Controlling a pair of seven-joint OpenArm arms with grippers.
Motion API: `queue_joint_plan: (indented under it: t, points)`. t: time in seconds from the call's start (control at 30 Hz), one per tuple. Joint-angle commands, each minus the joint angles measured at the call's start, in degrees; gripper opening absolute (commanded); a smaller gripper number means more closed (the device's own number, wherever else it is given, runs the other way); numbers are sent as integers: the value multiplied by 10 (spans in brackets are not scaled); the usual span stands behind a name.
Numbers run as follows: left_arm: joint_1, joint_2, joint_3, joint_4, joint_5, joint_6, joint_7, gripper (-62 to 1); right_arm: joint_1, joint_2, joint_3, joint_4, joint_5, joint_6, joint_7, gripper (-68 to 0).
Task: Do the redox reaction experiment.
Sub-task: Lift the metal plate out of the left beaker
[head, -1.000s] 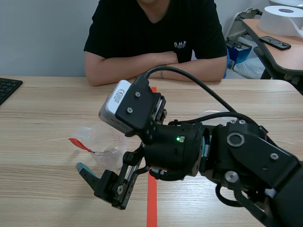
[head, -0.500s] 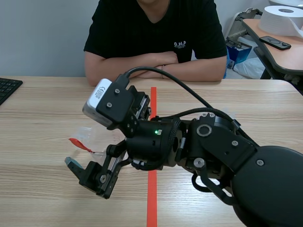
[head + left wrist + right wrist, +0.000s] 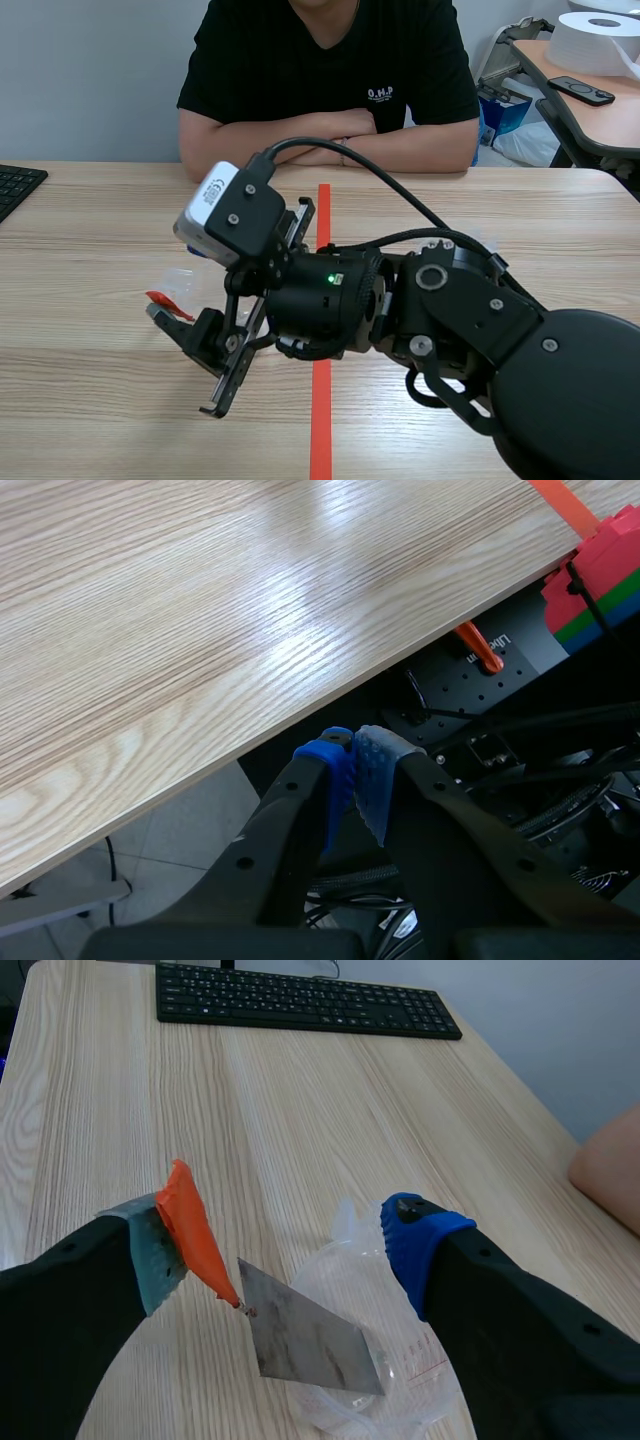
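Right arm shifted left, clear cup, grey sheet, orange-red tab

Dull metal sheet, glossy clear plastic cup, smooth wood-grain table.

A pale wood grain is shown by the table, which is crossed by an orange-red tape line. The right tool is black, with one pad blue and the other grey-green. An orange-red strip, a dull grey metal sheet and a clear cup with a thin red line are seen between its fingers. At twelve o'clock from them, a black keyboard is seen. The left tool is padded in blue and dotted pale blue-grey. At two o'clock from it, a red, green and blue block is seen.
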Motion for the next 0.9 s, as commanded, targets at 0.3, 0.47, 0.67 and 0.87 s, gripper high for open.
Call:
queue_joint_plan:
  t: [0.3,0.47,0.67,0.87]
  points:
    - [5,3,-1,8,-4,-1,-8,-578,13,6,5,12,5,-2,34,-465]
    - [5,3,-1,8,-3,-1,-8,-578,13,12,15,12,7,-2,51,-568]
    - [5,3,-1,8,-3,-1,-8,-578,14,15,30,13,7,0,55,-660]
    - [5,3,-1,8,-3,-1,-8,-578,28,15,52,27,7,5,61,-660]
